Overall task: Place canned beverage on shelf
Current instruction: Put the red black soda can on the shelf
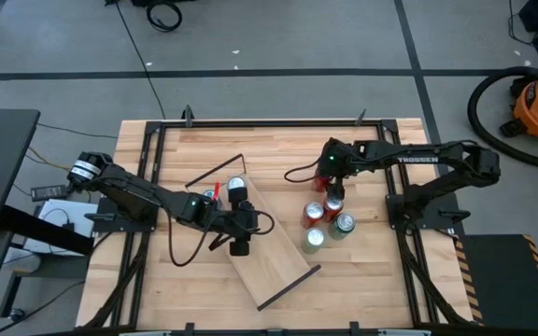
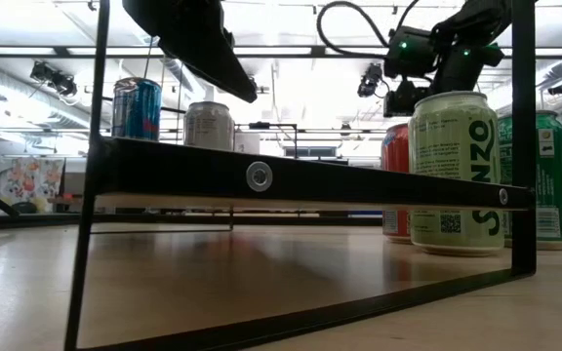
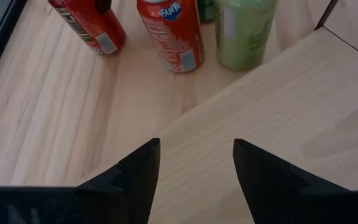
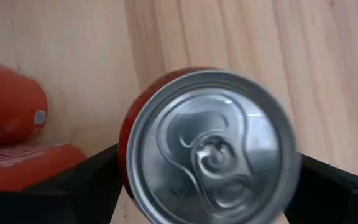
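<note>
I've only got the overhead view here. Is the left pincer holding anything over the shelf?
Observer: No. The left wrist view shows the left pincer open and empty, just above the shelf.
Operator: What's standing on the shelf? I only see tops.
Observer: The low view shows a blue can and a white can, both upright on it.
Operator: And the right pincer?
Observer: The right wrist view shows the right pincer at a red can, whose silver top has its pull tab in place.
</note>
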Tool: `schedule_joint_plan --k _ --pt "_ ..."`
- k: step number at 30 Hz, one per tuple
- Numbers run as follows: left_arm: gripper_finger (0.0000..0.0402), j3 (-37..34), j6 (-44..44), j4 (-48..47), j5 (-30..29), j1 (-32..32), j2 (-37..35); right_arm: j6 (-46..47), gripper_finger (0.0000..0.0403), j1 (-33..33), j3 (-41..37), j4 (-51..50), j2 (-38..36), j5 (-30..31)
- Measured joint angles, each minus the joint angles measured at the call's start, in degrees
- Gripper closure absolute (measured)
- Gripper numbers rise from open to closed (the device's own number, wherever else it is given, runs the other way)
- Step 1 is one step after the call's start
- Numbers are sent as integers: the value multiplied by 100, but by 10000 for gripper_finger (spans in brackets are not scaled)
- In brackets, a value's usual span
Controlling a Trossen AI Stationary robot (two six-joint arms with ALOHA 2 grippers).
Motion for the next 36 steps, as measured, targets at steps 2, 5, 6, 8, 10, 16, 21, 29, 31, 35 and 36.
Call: schedule_joint_plan --k 2,5,6,8,10,16,21,29,31,35,36 --pt "189 0 9 1 0 5 0 -23 52 0 9 61 57 1" --pt "189 37 31 -117 4 10 0 -44 74 0 140 19 75 4" --pt "189 101 31 -317 9 10 -21 -48 80 0 206 6 61 4" --pt "189 299 -21 -750 5 10 -102 -49 86 0 346 29 10 30" --pt "189 446 -99 -878 6 10 -232 -54 86 1 457 35 -29 75" --pt "189 459 -358 -955 -294 123 -401 -149 82 233 881 8 -98 22" --pt "189 450 -420 -733 -187 496 -164 -558 82 647 1234 33 -102 -39" --pt "142 455 -107 209 141 756 84 -505 82 1295 1754 59 -104 -39" --pt "119 455 13 401 137 756 105 -467 82 1475 1770 71 -104 -39" --pt "78 455 91 674 -124 775 105 -248 82 1774 1770 157 -59 -39" --pt "72 455 83 720 -241 777 105 -104 82 1832 1770 189 -25 -39"
